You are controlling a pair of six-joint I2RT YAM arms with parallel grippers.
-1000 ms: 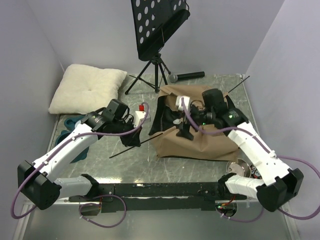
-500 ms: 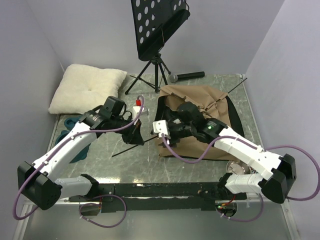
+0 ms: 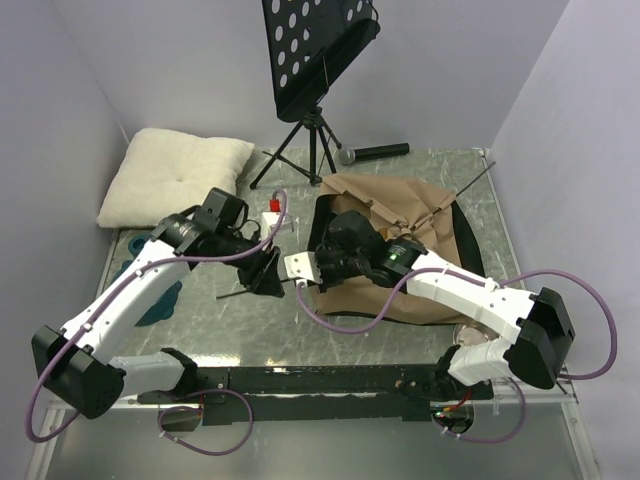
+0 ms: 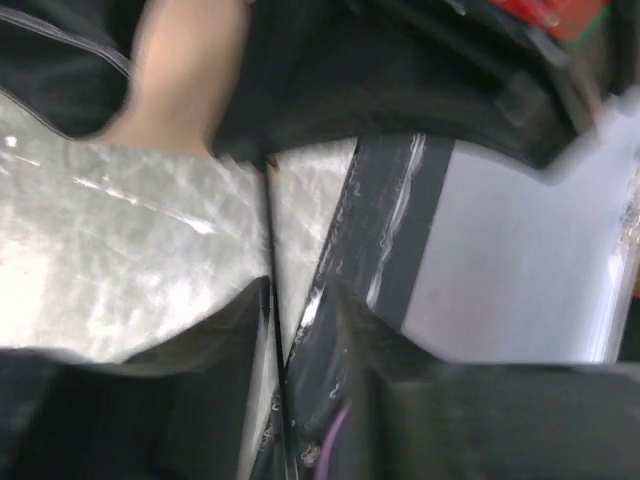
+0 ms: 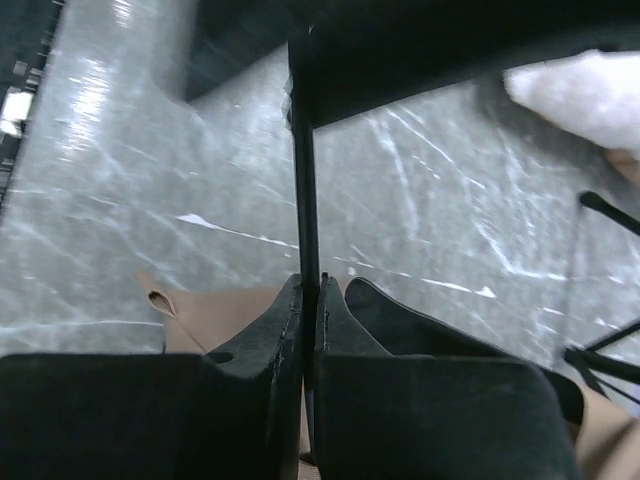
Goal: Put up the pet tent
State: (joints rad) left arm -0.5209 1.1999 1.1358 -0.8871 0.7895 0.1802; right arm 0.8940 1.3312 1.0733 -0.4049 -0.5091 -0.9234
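Observation:
The pet tent (image 3: 420, 215) lies collapsed at the right of the table, tan fabric with black lining; its tan cloth (image 5: 220, 310) also shows under my right fingers. A thin black pole (image 3: 240, 292) runs from the tent's left edge out over the table. My right gripper (image 3: 303, 280) reaches left across the tent. In its wrist view the right gripper (image 5: 308, 285) is shut on the pole (image 5: 303, 180). My left gripper (image 3: 268, 275) sits just left of it. In the left wrist view that gripper (image 4: 300, 300) stands open, with the pole (image 4: 270, 230) passing along its left finger.
A cream pillow (image 3: 175, 175) lies at the back left. A black music stand (image 3: 315, 50) stands at the back, with a microphone (image 3: 375, 152) beside its legs. A teal object (image 3: 150, 300) lies under my left arm. The far end of the thin black pole sticks out of the tent at the back right.
My right arm swung left off the tent and shut its jaws on the pole. My left gripper, shut on the pole before, has opened.

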